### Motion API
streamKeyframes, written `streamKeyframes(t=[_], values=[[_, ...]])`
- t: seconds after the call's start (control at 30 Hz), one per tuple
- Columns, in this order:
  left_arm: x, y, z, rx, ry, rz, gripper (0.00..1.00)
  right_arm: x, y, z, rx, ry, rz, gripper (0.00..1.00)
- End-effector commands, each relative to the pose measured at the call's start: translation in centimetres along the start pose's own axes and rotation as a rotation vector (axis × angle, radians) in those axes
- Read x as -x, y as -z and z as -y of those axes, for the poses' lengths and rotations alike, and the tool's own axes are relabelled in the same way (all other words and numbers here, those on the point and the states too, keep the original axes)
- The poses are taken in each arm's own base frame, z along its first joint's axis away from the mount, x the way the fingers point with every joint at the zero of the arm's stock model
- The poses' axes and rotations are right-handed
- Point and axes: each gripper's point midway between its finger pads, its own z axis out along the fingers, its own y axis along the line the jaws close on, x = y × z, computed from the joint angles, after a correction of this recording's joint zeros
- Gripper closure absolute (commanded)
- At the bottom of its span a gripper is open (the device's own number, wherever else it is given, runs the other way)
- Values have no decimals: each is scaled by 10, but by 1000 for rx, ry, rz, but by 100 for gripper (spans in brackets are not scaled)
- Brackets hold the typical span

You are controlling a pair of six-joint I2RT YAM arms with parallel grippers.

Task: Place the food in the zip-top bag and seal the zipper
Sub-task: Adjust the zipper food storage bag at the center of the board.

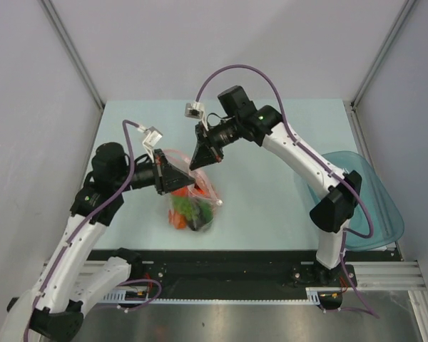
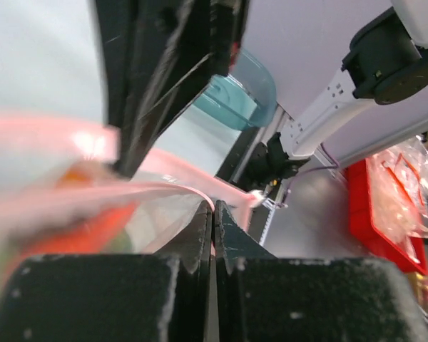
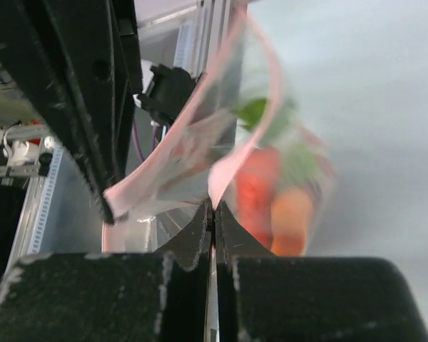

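The zip-top bag (image 1: pixel 193 191) hangs just left of centre in the overhead view, low over the pale table (image 1: pixel 278 149), with the food (image 1: pixel 187 212) bunched in its bottom as orange, green and dark lumps. It is thin, crinkly film: light, limp and slippery, and I judge the load will make it swing and sag. The only firm place to take it is the zipper (image 2: pixel 172 191), the pink strip along the mouth. My left gripper (image 2: pixel 212 216) is clamped tight on that strip partway along one side of the open mouth. The right gripper (image 3: pixel 212 212) is also closed, pinching the strip partway along the opposite side. From the right wrist the strip loops apart between the two pinches, so I read the mouth as not yet pressed shut along its length. The two claws sit very close together, so there is little slack to slide along the strip without bumping fingers. There is open table to the upper right. The teal bowl (image 1: pixel 376 206) lies well off at the right edge, and the black rail (image 1: pixel 235 265) runs close below the bag.
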Motion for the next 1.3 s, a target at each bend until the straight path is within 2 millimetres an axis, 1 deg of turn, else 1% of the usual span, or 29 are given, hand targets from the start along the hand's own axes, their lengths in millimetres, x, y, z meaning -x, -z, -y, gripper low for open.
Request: streamKeyframes(t=[0.0,0.03,0.07,0.1,0.13,0.17,0.2,0.27,0.3,0.33,0.37,0.4,0.43,0.47,0.5,0.53,0.57,0.6,0.73,0.77,0.83,0.93,0.97,1.0,1.07,1.1,1.17,1.27], values=[[14,-11,-3,-4,-59,23,93,0,-5,-5,72,64,-15,100],[9,-11,-7,14,-64,-5,87,-3,-6,-4,77,55,-20,100],[9,-9,-9,25,-90,-15,84,-5,-7,-6,85,56,-23,100],[13,-6,-8,27,-167,-14,81,-7,-7,-7,92,47,-27,100],[10,-1,-5,29,-191,-26,76,-9,-6,-9,103,38,-27,100],[11,2,-3,32,-230,-23,73,-10,-7,-10,111,31,-27,100],[14,7,0,32,-316,-15,69,-10,-8,-11,115,34,-26,100],[10,19,8,26,-412,-15,52,-11,-9,-13,132,28,-25,100],[16,25,15,9,-555,-10,45,-11,-10,-13,137,24,-25,100],[8,31,17,3,-599,-47,35,-11,-11,-14,144,23,-24,100],[7,36,19,-3,-658,-62,32,-9,-11,-15,148,27,-21,100],[16,42,23,-4,-807,-62,29,-8,-12,-15,152,27,-19,100],[1,48,20,-10,-816,-134,22,-8,-13,-17,159,24,-20,100],[-3,52,19,-16,-865,-172,20,-8,-14,-15,162,23,-20,100],[2,54,17,-34,-987,-206,17,-7,-15,-16,167,22,-20,100],[-17,62,13,-50,-969,-295,11,-7,-15,-16,171,23,-19,100],[-20,64,9,-78,-1063,-336,9,-9,-17,-16,174,20,-22,100],[-33,69,5,-106,-1051,-413,6,-9,-18,-16,179,16,-24,100],[-39,73,0,-167,-1246,-458,2,-10,-23,-16,189,9,-27,100],[-40,72,-3,-188,-1322,-463,2,-10,-24,-14,186,8,-28,100],[-36,69,-7,-192,-1436,-471,0,-8,-25,-13,187,3,-26,100],[-34,59,-11,-212,-1519,-487,1,-6,-29,-11,195,-27,-19,100],[-28,53,-10,-212,-1547,-468,2,-6,-31,-10,201,-35,-17,100],[-29,48,-7,-235,-1562,-458,2,-7,-33,-9,204,-49,-18,100],[-26,38,-10,-240,-1596,-453,2,-4,-34,-8,213,-70,-11,100],[-30,34,-9,-266,-1616,-463,2,-4,-37,-8,218,-79,-11,100],[-35,25,-19,-281,-1669,-502,3,-4,-39,-9,225,-86,-10,100],[-43,15,-23,-333,-1707,-518,4,-3,-43,-13,242,-97,-12,100]])
